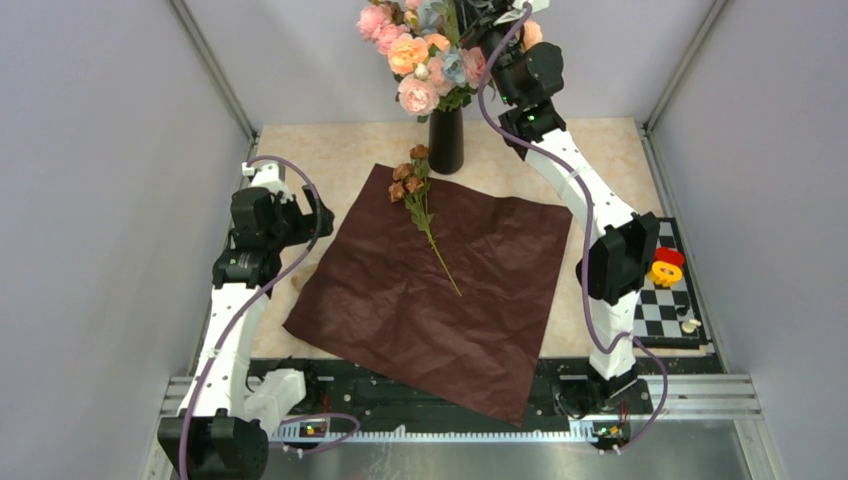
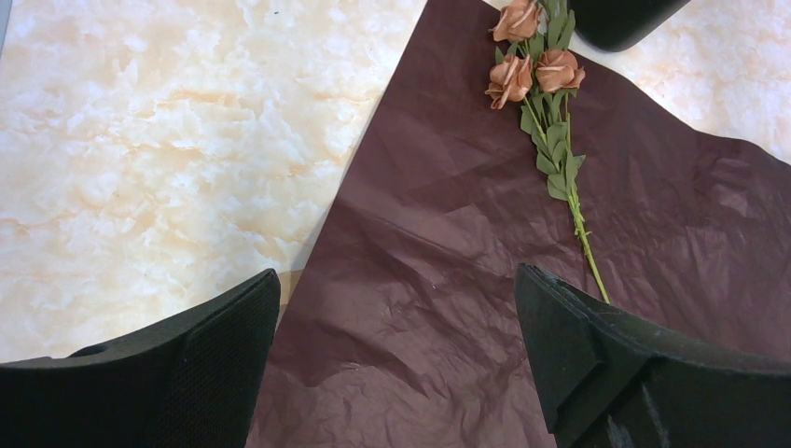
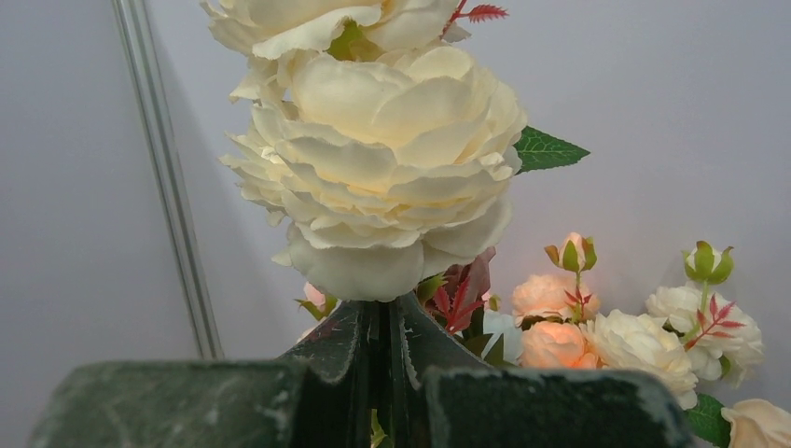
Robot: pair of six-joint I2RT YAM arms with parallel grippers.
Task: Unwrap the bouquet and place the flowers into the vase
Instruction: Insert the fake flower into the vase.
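Note:
The bouquet is undone: its maroon paper (image 1: 430, 290) lies spread flat on the table. One stem of brownish roses (image 1: 415, 190) lies on the paper's far part, also seen in the left wrist view (image 2: 550, 103). The black vase (image 1: 446, 140) stands just behind the paper and holds a mass of flowers (image 1: 420, 55). My left gripper (image 1: 318, 218) hovers open over the paper's left edge (image 2: 396, 275), holding nothing. My right gripper (image 1: 478, 18) is high up beside the vase's blooms, shut (image 3: 382, 313) on the stem of a large cream-white flower (image 3: 373, 159).
A checkered pad (image 1: 655, 310) with a red and a yellow piece (image 1: 667, 265) sits at the table's right edge. Grey walls close in on both sides and behind. A tan strip (image 2: 291, 280) peeks from under the paper's left edge. A metal rail runs along the front.

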